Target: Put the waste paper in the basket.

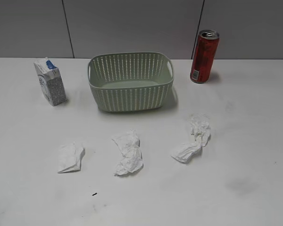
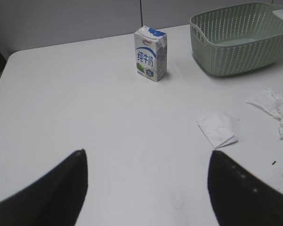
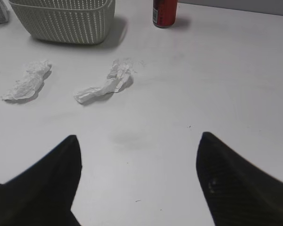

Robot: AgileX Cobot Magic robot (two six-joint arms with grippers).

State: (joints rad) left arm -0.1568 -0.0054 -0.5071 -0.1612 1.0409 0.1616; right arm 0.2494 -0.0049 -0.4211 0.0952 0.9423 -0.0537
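**Exterior view: three wads on the table, basket empty**

Exterior view showed the basket (image 1: 130, 82) at upper centre of the frame, with nothing visible inside it. Three wads of waste paper lay in a row below it: the left wad (image 1: 70, 157), the middle wad (image 1: 128, 152) and the right wad (image 1: 194, 138), all well apart from the basket. A carton (image 1: 50, 81) stood at upper left and a red can (image 1: 204, 56) at upper right, both upright beside the basket.

Neither arm appeared in that view. The left gripper (image 2: 148, 183) hung over bare table with its fingers spread wide and holding nothing; the flat left wad lay just up and right of it. The right gripper (image 3: 139, 176) was likewise wide and empty, with the right wad toward the upper left of its frame.

No wad had been picked up. A good first grasp would likely centre the fingers over a wad's bulk and close low against the table, since loose tissue slips easily. The carry should clear the basket's rim before release.
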